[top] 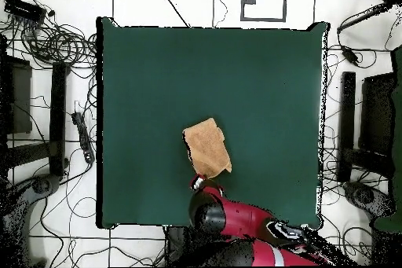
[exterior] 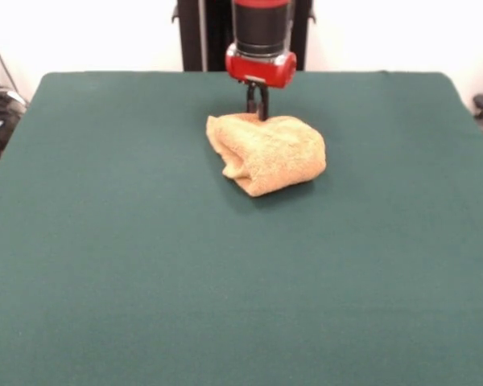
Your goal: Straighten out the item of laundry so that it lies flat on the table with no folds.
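The golden-orange towel (exterior: pixel 266 153) lies folded over itself in a bunched lump on the dark green table (exterior: pixel 105 257), towards the far middle. My gripper (exterior: pixel 258 115) comes straight down at the towel's far edge, with its two black fingers close together and pinched on that edge. In the overhead view the towel (top: pixel 208 147) is a folded patch near the table's (top: pixel 157 76) lower middle, and the gripper (top: pixel 198 180) sits at its lower edge, mostly hidden under the red arm.
The robot's black pedestal (exterior: pixel 205 32) stands just behind the table's far edge. Cables and stands (top: pixel 55 84) lie on the floor around the table's sides.
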You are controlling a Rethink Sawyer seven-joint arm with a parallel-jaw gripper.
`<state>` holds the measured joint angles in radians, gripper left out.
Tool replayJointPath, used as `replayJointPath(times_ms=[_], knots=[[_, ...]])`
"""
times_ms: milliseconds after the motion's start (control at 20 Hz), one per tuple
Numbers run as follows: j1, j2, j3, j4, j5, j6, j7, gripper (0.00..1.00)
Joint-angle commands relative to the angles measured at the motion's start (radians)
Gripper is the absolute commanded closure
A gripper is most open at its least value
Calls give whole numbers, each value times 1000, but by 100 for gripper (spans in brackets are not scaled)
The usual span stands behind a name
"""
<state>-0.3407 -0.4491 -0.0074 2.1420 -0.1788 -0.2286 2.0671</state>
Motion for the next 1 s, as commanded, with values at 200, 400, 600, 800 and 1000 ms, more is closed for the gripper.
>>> replayJointPath(times_ms=[200,400,600,800,1000], knots=[[15,88,39,-64,107,-74,227,100],[-3,-12,66,-20,96,-6,215,100],[60,-253,49,-27,156,188,171,100],[82,-343,52,-96,175,296,131,100],[63,-379,83,-118,185,375,120,100]])
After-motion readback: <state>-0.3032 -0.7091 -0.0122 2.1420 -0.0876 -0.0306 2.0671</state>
